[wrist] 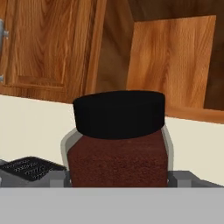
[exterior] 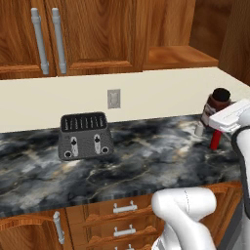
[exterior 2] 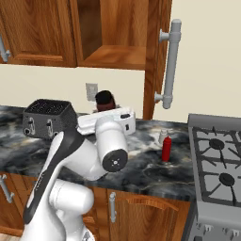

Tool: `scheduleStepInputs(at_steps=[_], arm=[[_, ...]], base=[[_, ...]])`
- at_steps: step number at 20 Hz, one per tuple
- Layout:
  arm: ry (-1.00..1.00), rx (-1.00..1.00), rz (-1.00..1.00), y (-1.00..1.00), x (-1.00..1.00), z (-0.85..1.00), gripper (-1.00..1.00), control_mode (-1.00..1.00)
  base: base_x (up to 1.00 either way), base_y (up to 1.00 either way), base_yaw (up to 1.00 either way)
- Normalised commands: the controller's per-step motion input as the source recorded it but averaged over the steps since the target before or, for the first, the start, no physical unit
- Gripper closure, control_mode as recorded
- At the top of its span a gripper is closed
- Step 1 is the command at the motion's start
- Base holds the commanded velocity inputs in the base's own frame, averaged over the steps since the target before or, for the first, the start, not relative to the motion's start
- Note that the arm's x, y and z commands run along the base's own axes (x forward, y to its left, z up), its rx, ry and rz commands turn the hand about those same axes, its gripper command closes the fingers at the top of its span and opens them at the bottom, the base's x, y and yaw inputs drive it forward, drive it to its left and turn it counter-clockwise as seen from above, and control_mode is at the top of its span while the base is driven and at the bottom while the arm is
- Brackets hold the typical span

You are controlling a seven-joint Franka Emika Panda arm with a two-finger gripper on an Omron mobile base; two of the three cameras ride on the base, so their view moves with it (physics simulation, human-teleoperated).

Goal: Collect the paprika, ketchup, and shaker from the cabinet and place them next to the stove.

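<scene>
1. The gripper [wrist: 118, 186] is clasping the paprika [wrist: 118, 144] low on its body, carrying it above the marble counter [exterior: 136, 161].
2. The ketchup [exterior 2: 166, 148] and shaker [exterior 2: 162, 137] are already standing near the counter's stove-side edge, close beside the stove [exterior 2: 219, 160].
3. The cabinet [exterior 2: 113, 56] is sitting emptied.
4. The jar is looking rigid, smooth and fairly heavy; gripping the wide body below the black cap is probably safest against slipping.

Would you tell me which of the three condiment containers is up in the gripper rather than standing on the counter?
The dark brown jar with the black cap, the paprika; the slim red bottle and small pale shaker stand on the marble counter.
</scene>
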Motion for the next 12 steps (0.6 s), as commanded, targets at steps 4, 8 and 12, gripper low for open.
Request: scheduleStepInputs(at_steps=[4,8,12], arm=[[0.00,0.00,0.00,-0.89,-0.42,-0.60,1.00,-1.00],[0.03,0.00,0.00,-0.75,-0.09,-0.52,1.00,-1.00],[0.05,0.00,0.00,-0.71,0.00,-0.45,1.00,-1.00]], base=[[0.00,0.00,0.00],[0.00,0.00,0.00],[0.00,0.00,0.00]])
